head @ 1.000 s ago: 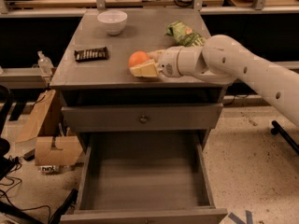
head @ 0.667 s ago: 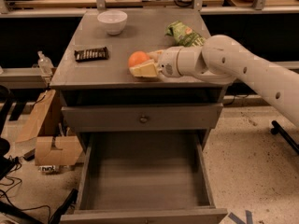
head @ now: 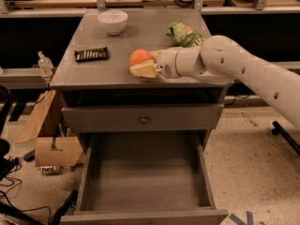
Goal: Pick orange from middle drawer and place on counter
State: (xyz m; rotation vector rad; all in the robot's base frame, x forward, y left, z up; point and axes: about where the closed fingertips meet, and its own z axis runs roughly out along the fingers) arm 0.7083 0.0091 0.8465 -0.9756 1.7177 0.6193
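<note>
Orange fruit, small and round (head: 139,57), sits near the front edge of the flat grey bench top (head: 93,71), just beside my gripper's (head: 143,62) open jaws; I see the white arm (head: 243,74) reaching in level from the right.

The orange (head: 139,56) is bright orange on the matte grey counter (head: 93,74). The claw (head: 144,63), at the counter's front beside the fruit, is cream-yellow, and its arm (head: 243,71) is white. The bowl (head: 112,21) is white, the bag (head: 184,34) green, perhaps red-printed, and the bar (head: 91,54) dark and ribbed. The middle drawer (head: 145,172) is plain grey.
</note>
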